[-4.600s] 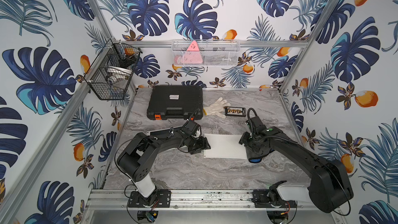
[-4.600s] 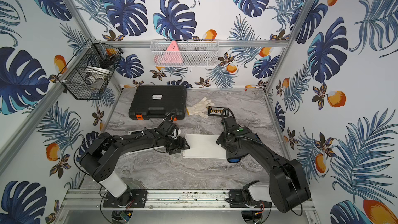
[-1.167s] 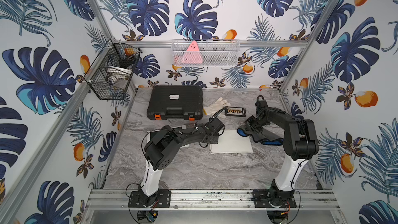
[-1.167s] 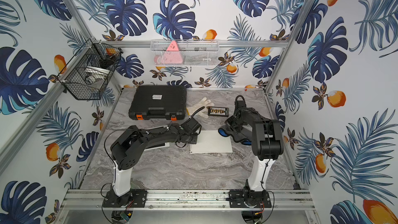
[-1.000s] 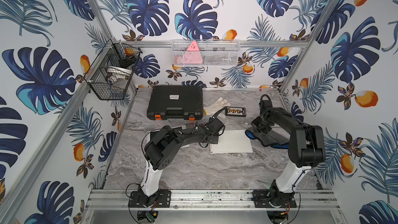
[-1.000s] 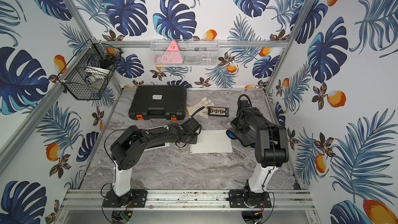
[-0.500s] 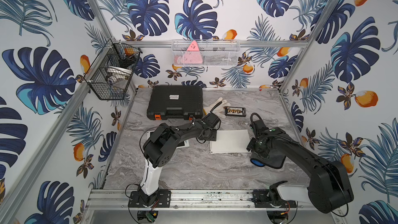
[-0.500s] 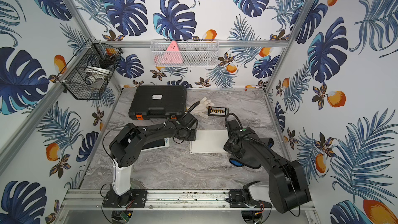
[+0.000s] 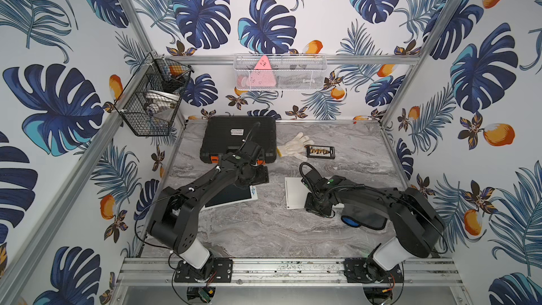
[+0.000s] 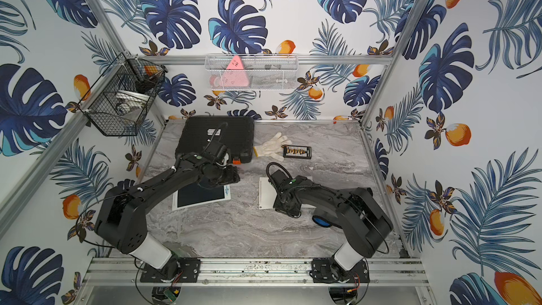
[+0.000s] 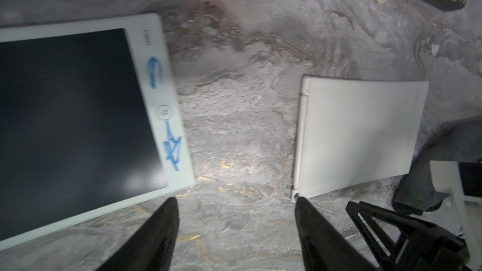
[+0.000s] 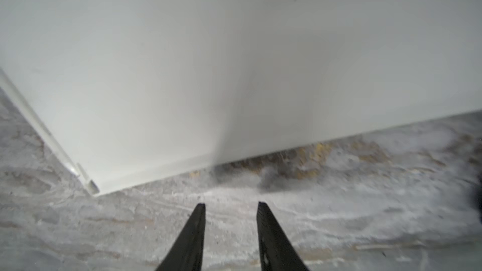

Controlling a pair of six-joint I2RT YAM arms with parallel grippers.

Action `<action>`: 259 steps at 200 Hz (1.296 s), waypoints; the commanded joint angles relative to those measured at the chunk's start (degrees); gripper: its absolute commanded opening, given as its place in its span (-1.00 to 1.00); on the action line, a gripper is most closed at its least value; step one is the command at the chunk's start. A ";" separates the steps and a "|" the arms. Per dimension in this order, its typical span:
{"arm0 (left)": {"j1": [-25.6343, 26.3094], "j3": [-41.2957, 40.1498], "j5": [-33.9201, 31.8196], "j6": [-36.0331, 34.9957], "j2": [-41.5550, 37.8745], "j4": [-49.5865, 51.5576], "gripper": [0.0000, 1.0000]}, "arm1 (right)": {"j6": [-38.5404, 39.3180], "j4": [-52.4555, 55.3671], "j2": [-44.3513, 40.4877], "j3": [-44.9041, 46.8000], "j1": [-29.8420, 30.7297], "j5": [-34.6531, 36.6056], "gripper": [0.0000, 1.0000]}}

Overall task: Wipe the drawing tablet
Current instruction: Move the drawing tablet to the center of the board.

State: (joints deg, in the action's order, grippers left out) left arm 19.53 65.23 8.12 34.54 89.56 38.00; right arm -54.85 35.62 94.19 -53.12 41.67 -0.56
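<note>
Leftward goes the left arm since a second ago: then its tip sat at the left edge of the white slab. Now the left pincer (image 11: 234,200) hangs over bare worktop (image 9: 264,230) in the gap between the two flat pieces. Its fingers are spread wide, with nothing between them and nothing touched. To its left the drawing tablet (image 11: 78,116) lies flat on the worktop, dark screen up, with blue scribbles on the white bezel along the edge that faces the gap. In both top views the left arm crosses over its far part, so only the near right portion shows. Right of the gap, apart from the tablet, lies the white slab (image 11: 360,136), plain side up, with a thin rod along its left edge. It sits about where it sat half a second ago. Further right, the right arm has changed most: a second ago it reached to the far right side of the worktop, and now it is folded low. The right pincer (image 12: 231,203) hovers just off the slab's near edge, fingers a narrow way apart and empty, over bare worktop. The dark cloth (image 9: 365,220) with a blue patch, out at the far right with that arm a second ago, now lies on the worktop under the right forearm, free of the fingers.
</note>
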 commanded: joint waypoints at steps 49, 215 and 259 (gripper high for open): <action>-16.45 -7.51 -4.39 -5.11 -5.83 6.11 0.71 | 2.79 -8.81 12.15 -5.32 -7.95 -6.00 -0.38; -38.78 -5.01 4.04 -10.13 9.51 -7.65 0.98 | 7.17 -12.92 33.70 -38.06 1.20 -29.75 0.37; -38.60 -9.71 8.99 -10.03 10.02 -13.08 0.98 | 2.27 -19.07 40.13 -41.37 1.72 -32.88 0.37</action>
State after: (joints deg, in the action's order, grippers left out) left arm -19.20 57.71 11.94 25.36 98.72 28.60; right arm -48.95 15.77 131.11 -94.00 42.89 -34.63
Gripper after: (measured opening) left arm 0.989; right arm 0.685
